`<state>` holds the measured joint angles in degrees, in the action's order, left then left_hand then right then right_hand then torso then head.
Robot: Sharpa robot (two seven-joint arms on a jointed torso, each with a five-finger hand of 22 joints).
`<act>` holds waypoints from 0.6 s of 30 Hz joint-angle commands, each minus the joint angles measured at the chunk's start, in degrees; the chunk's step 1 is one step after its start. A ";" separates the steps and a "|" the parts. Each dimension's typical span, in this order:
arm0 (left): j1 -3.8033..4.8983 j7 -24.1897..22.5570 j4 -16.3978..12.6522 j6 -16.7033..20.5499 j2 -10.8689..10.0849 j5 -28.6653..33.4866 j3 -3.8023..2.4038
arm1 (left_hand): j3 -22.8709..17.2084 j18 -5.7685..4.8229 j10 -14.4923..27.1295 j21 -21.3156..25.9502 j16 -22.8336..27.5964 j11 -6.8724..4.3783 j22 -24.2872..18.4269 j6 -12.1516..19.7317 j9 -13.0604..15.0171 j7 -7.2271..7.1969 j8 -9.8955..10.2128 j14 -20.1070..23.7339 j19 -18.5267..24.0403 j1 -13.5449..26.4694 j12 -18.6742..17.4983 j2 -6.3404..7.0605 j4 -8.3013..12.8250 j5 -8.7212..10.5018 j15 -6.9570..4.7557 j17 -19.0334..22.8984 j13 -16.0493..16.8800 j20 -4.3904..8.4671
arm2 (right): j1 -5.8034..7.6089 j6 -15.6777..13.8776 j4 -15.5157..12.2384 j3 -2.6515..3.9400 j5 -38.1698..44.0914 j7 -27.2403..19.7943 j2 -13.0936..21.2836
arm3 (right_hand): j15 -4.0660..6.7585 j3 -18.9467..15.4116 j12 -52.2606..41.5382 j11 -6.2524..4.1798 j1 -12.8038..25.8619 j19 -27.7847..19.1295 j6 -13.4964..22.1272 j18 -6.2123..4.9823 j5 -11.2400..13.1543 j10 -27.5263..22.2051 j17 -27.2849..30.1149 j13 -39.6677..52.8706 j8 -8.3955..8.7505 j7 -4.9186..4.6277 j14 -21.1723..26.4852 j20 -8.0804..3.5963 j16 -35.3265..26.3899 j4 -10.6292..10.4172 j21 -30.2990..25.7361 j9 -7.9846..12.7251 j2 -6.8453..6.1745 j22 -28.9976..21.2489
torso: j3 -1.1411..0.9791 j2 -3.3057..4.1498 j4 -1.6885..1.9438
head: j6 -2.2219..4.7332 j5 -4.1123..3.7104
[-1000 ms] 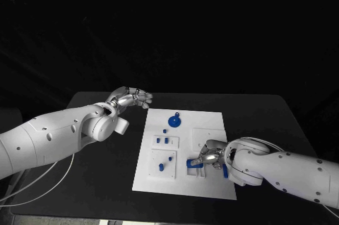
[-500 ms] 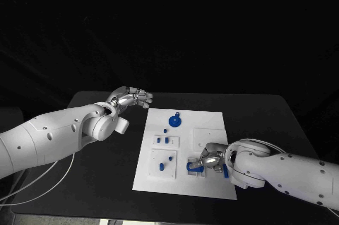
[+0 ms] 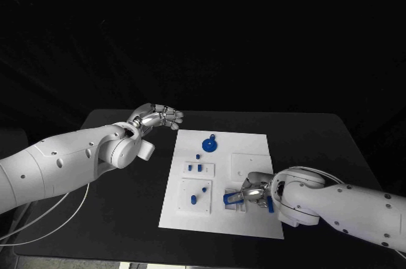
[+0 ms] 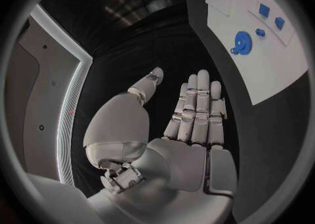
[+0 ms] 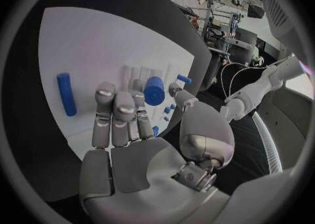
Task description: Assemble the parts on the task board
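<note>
Head view shows our right hand (image 3: 251, 193) pinching a blue part (image 3: 230, 195) over the task board (image 3: 254, 149); tilting could jam it

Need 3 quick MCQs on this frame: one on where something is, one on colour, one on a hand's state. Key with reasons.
1. Where is the left hand?
A. Over the board's middle
B. Off the board, past its far left corner
C. Beside the right hand

2. What colour is the gear on the white board?
A. Red
B. Grey
C. Blue

3. What is the right hand doing?
A. Holding a blue cylinder at the board's near part
B. Lying flat on the bare table
C. Raised high with nothing in it

Key:
1 B: the head view shows it over the black table, clear of the board's edge.
2 C: it shows blue in the head and left wrist views.
3 A: the right wrist view shows the cylinder between thumb and fingers.
</note>
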<state>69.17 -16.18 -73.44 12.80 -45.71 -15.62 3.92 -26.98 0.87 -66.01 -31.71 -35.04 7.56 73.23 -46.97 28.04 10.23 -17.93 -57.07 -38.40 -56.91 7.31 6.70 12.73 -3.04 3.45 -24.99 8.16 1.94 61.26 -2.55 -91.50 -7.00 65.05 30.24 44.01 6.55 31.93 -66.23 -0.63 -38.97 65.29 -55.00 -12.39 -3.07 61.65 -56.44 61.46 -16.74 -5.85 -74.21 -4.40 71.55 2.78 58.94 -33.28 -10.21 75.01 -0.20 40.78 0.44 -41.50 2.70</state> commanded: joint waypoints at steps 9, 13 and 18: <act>0.03 -0.80 -0.10 -0.81 0.04 0.31 -0.04 | 0.41 -0.09 0.37 0.35 0.23 -0.08 0.08 0.45 -0.10 0.01 0.21 0.00 -0.12 0.33 -0.29 -0.22 -0.03 0.01 0.46 -0.10 -0.05 -0.15 | -0.13 0.60 -0.54 -0.06 0.32 -0.64 0.89 | 0.53 4.40 0.88 -0.24 -1.35 0.17 -1.29 -2.61 0.25 1.00 -0.20 0.46 0.05 0.30 -0.36 -0.06 -0.51 -0.64 -0.14 0.09 0.63 0.75 | 0.00 0.00 -0.02 | 0.01 -0.04; 0.03 -0.81 -0.09 -0.81 0.01 0.32 -0.04 | 0.42 -0.09 0.37 0.36 0.25 -0.08 0.08 0.45 -0.11 0.02 0.21 0.00 -0.13 0.35 -0.29 -0.23 -0.05 0.01 0.46 -0.12 -0.05 -0.15 | -0.13 0.40 -0.81 -0.05 1.38 -0.80 1.35 | 0.49 3.78 1.04 -0.20 -0.18 0.25 -1.19 -2.61 0.23 0.98 -0.24 0.59 0.21 0.24 -0.36 0.03 -0.58 -1.22 -0.11 0.14 -2.39 0.74 | -0.01 -0.01 -0.01 | 0.02 -0.04; 0.03 -0.78 -0.07 -0.83 0.02 0.32 -0.04 | 0.46 -0.10 0.38 0.39 0.29 -0.07 0.09 0.46 -0.12 0.02 0.22 -0.01 -0.13 0.42 -0.30 -0.23 -0.09 0.02 0.46 -0.16 -0.05 -0.16 | -0.11 0.06 -1.23 -0.01 2.01 -0.88 1.85 | 0.47 2.11 1.28 -0.15 1.09 0.13 -0.79 -2.61 0.22 0.74 -0.31 0.73 0.47 0.18 -0.26 -0.01 -0.68 -1.33 -0.18 0.15 -4.25 0.71 | -0.02 0.00 0.00 | 0.10 -0.07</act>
<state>69.17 -16.19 -73.40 12.73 -45.75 -15.62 3.92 -26.85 0.87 -66.01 -31.71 -35.04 7.56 73.27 -46.97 27.99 10.23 -17.93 -57.07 -38.40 -56.91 7.31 6.70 12.60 -3.04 3.45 -25.10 8.16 1.94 61.20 -2.53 -92.55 -7.01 65.64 29.98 45.81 6.72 34.20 -65.19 -0.93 -37.78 65.28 -56.04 -12.39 -3.07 62.36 -56.73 62.14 -16.41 -5.56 -74.41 -4.37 71.09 1.44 58.94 -33.16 -13.98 75.01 -0.21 40.79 0.42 -41.43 2.64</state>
